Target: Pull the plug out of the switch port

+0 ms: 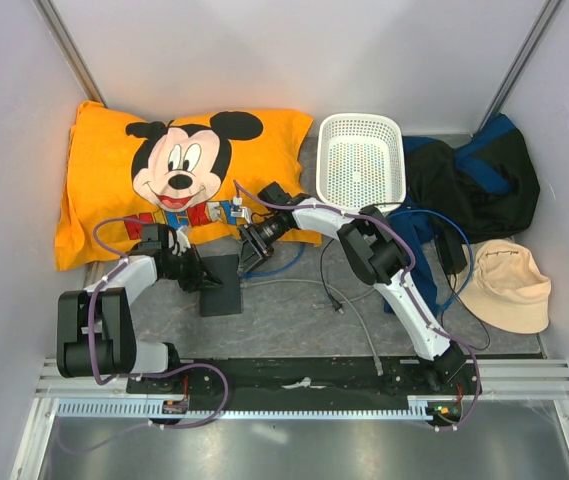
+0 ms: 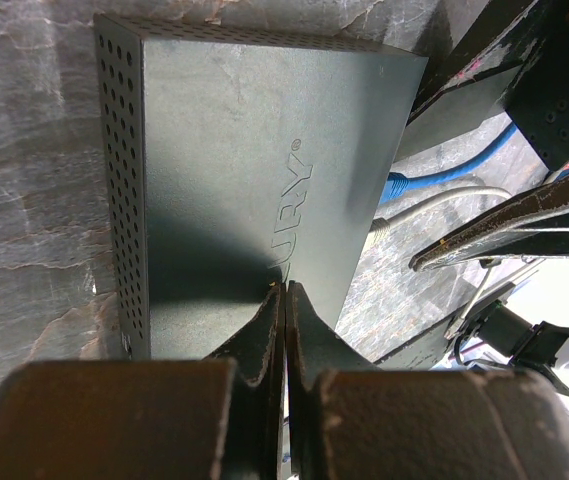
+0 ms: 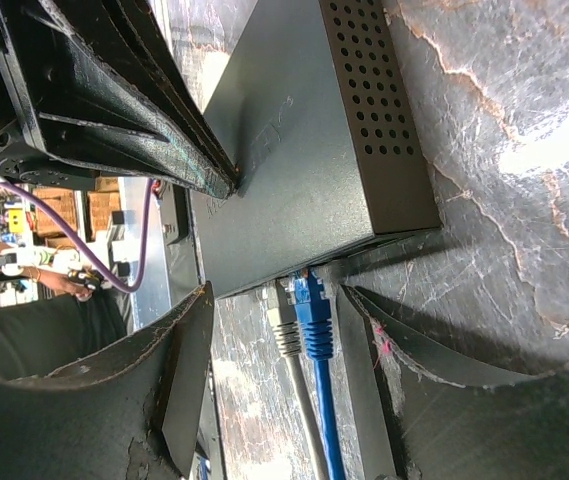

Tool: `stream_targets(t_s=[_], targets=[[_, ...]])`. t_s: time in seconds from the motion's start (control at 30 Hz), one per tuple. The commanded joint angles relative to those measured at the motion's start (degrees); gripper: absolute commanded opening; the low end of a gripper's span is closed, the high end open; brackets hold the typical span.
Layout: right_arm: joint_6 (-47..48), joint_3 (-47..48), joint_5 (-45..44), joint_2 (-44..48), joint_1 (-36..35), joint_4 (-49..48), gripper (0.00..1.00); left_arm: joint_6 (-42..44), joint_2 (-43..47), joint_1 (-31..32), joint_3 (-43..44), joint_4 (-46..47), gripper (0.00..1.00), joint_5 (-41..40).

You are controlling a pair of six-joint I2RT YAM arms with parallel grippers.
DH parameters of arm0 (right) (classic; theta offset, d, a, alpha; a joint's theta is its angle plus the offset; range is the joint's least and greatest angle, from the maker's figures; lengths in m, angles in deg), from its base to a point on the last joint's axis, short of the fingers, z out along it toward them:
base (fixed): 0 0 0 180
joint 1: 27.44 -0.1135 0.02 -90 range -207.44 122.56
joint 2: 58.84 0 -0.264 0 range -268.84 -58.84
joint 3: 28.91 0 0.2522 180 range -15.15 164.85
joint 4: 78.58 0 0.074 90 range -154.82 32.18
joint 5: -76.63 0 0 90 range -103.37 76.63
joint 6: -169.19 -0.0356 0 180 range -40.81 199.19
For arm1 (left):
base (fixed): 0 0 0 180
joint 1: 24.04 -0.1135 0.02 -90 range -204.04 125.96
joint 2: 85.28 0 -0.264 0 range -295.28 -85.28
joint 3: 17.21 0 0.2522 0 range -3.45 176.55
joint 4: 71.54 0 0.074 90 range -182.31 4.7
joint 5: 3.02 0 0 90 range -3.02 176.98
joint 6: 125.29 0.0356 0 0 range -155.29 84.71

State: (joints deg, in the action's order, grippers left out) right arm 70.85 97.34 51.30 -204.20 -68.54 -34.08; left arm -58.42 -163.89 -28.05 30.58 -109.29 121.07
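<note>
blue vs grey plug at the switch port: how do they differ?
Colour: the blue plug has a blue boot and cable, the grey plug a pale grey one. Position: the blue plug sits nearer the switch port's perforated side, the grey plug further in. Shared: both seated side by side in one narrow edge, between the right gripper's open jaws.

Left arm (image 1: 129, 275) and right arm (image 1: 409, 300): white links, black joints, purple cables (image 1: 94, 340) alongside; scuffed black tool fingers (image 2: 254, 340).
</note>
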Motion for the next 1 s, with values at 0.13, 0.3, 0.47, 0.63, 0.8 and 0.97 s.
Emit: stream_targets(t_s=[0.13,0.3,0.47,0.63,0.8,0.97], targets=[[1.4,-2.4,-6.0,-4.1,-0.5,0.4,0.59,0.8,-2.2,0.2,-1.8,0.7,0.02,-5.8],[1.6,-2.2,-5.6,-6.3,-0.4,0.4,0.60,0.8,-2.3,0.2,-1.7,0.7,0.02,-5.8],[1.6,-0.5,-3.6,-7.3,-0.7,0.4,0.56,0.8,-2.3,0.2,-1.6,0.8,0.02,-5.8],[0.2,-1.2,-3.4,-7.7,0.3,-0.7,0.51,0.9,-2.4,0.2,-1.5,0.9,0.02,-5.8],[-0.5,-1.9,-5.3,-7.4,0.7,-1.2,0.45,0.9,-2.6,0.3,-1.5,0.9,0.02,-5.8],[-1.1,-1.7,-5.4,-7.8,0.6,-1.3,0.41,1.0,-2.6,0.2,-1.5,1.0,0.02,-5.9]])
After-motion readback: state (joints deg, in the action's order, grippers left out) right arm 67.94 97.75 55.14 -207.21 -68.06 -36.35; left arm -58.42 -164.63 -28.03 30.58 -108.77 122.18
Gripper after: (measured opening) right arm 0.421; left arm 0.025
